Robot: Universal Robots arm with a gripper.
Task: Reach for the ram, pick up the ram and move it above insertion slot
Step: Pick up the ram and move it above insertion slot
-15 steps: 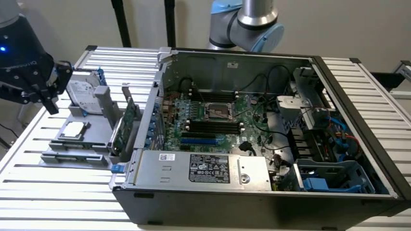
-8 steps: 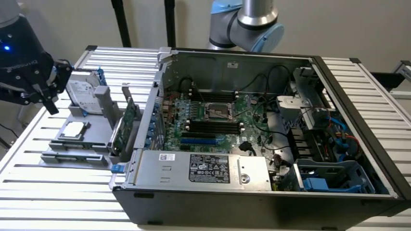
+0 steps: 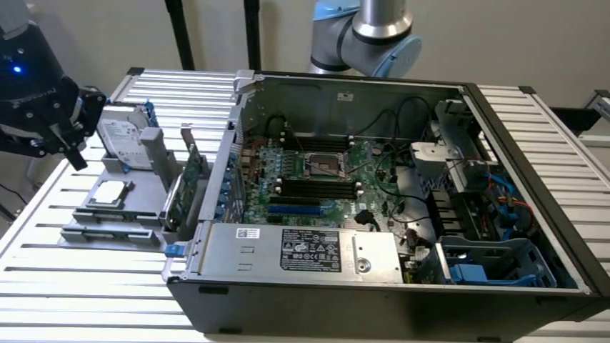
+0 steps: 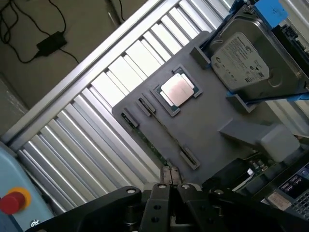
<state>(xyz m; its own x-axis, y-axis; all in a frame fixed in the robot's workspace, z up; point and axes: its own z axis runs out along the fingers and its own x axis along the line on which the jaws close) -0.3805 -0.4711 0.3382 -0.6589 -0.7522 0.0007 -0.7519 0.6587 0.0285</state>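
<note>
claw (image 4: 169, 174) was pinched narrow, holding nothing | ram (image 4: 147, 141) sat edge-up, I think, along gray tray (image 4: 217, 121)'s outer edge | light, stiff, fragile; pinch it mid-length

light: soft, even | glare: on table (image 3: 86, 286) slats, processor (image 4: 177, 90) lid | shadows: darker inside computer case (image 3: 381, 314)

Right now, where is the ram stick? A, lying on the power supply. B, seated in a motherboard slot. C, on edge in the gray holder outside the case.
C: the ram stands on edge in a slot of the gray holder, near the processor.
</note>
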